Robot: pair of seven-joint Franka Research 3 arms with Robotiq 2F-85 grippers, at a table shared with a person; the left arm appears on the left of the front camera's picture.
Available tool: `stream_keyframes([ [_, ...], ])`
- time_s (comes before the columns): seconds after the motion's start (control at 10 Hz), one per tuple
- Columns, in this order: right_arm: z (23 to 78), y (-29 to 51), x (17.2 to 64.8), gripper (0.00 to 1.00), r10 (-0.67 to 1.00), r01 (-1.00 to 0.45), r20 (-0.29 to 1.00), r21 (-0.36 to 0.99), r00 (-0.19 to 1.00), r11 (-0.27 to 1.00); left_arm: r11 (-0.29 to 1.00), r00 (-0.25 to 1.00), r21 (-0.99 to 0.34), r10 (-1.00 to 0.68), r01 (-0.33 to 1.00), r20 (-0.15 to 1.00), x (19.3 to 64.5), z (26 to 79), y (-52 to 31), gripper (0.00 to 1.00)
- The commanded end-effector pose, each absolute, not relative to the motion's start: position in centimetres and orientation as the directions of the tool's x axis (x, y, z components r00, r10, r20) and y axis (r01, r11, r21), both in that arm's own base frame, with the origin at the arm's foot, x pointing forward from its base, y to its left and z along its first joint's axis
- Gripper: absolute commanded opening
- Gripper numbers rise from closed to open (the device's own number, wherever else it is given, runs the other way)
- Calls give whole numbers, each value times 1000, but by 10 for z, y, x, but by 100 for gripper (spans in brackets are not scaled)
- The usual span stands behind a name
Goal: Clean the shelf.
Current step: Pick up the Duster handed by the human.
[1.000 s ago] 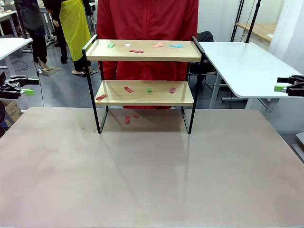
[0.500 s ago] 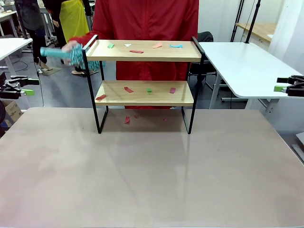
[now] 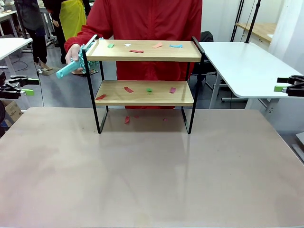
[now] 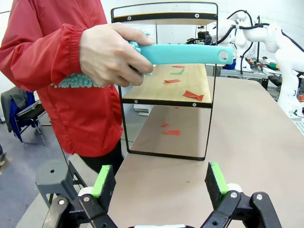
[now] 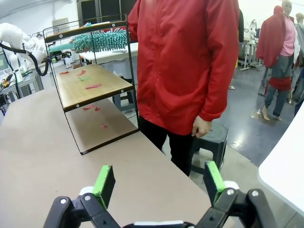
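Cleaning appears not yet begun: the shelf (image 3: pixel 114 93) stands midway along the table's (image 3: pixel 142 180) far edge, coloured scraps (image 3: pixel 136 51) on both boards and beneath, a person's hand (image 3: pixel 72 52) holding a teal duster (image 3: pixel 66 70) at its left end, while the left gripper (image 4: pixel 159 178) and right gripper (image 5: pixel 158 182) gape wide, empty.

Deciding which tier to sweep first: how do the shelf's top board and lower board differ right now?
The top board carries five paper scraps, including one white and one blue; the lower board carries four, none white or blue. A person's hand holds a teal duster at the top board's left rail; no tool is by the lower board. Both are light wood in one black frame.
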State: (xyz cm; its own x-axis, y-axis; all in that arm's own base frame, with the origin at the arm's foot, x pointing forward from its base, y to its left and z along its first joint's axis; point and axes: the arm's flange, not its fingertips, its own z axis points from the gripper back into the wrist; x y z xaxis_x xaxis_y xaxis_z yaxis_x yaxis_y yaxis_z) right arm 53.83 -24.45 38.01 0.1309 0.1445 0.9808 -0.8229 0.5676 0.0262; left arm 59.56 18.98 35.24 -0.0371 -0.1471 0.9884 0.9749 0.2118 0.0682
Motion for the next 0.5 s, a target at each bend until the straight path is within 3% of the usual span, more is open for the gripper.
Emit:
stream_keyframes([
  [0.0, 389, -240, 539, 100, 138, -814, 980, 38, 144, 579, 211, -40, 71, -149, 975, 988, 596, 354, 189, 100],
  [0.4, 389, -240, 539, 100, 138, -814, 980, 38, 144, 579, 211, -40, 71, -149, 975, 988, 596, 354, 189, 100],
])
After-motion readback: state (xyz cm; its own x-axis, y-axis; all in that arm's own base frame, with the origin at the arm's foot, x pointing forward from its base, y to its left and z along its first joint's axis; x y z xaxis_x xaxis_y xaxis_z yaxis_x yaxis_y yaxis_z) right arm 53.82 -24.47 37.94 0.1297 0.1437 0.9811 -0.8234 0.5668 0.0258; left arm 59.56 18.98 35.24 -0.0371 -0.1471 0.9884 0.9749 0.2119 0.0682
